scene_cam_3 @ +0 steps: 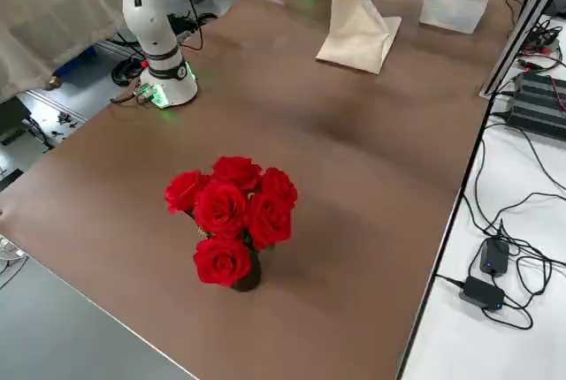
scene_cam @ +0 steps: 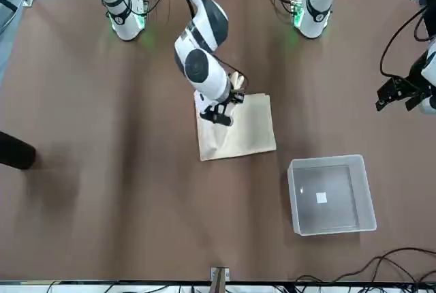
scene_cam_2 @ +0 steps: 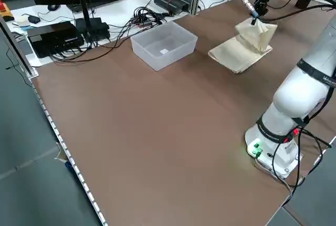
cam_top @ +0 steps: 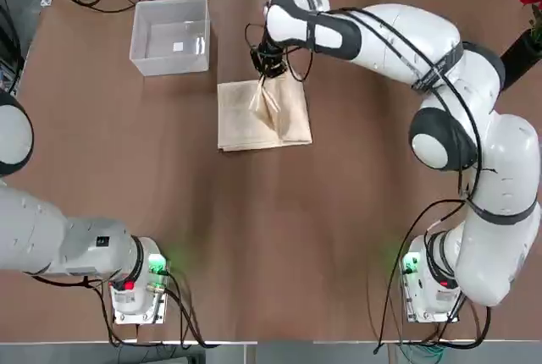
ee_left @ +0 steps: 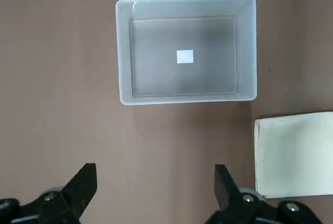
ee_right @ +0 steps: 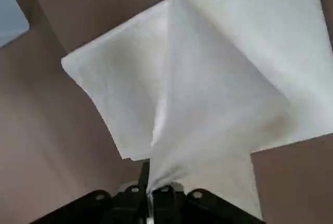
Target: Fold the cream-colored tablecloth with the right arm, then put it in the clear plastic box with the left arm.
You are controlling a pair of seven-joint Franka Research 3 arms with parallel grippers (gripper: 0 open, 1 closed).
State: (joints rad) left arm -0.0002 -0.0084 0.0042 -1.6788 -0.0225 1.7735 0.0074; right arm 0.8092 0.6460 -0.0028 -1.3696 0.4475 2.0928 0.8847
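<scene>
Currently the right gripper [cam_top: 263, 70] has its jaws closed on a pinched corner of the cream-colored tablecloth [cam_top: 264, 117], lifting that part into a peak while the rest lies folded flat on the brown worktop [cam_top: 279, 237]. In the right wrist view the cloth [ee_right: 208, 99] fans out from the closed jaws in 2 layers.

Around the cloth the worktop is bare on the near side and toward the right arm's base. The clear plastic box [cam_top: 170, 35] stands near the cloth's far left corner, apart from it, with nothing inside but a white label on its bottom. Cables and electronics lie beyond the worktop's far edge.

Parked at the worktop's left side, the left gripper [ee_left: 156, 190] has its jaws wide open, holding nothing; its wrist view looks down on the box [ee_left: 186, 49] and part of the cloth [ee_left: 294, 153].

The right side view shows a bunch of red roses [scene_cam_3: 232, 215] standing on the worktop, well apart from the cloth [scene_cam_3: 358, 34].
</scene>
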